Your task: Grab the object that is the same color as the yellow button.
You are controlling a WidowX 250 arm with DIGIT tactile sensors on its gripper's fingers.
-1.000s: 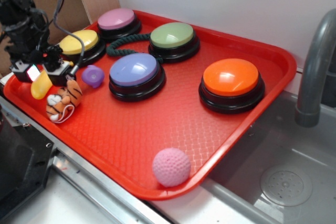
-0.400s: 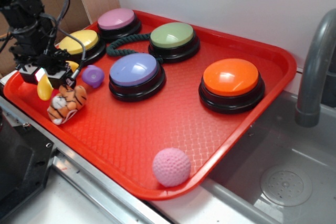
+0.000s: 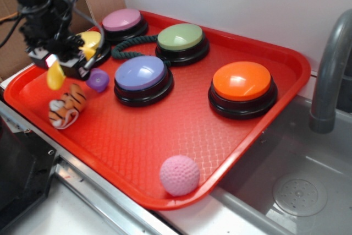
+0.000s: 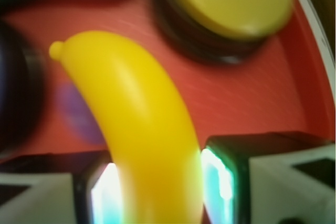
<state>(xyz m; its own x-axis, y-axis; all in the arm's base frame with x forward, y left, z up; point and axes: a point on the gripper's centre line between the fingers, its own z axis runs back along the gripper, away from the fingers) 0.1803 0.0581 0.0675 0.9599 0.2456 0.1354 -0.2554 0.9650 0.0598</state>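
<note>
Clearly end effector (image 4: 157,182) clamped on yellow banana (image 4: 142,129), above red tray (image 3: 165,136)

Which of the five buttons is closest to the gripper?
The yellow button, at the tray's back left, right beside the gripper holding the banana; the others sit farther right.

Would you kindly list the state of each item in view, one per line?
hand: shut on the toy banana, raised above the tray
toy banana: gripped, off the tray
yellow button: unpressed, untouched
plush tiger: lying on the red tray
pink ball: resting near tray edge
</note>
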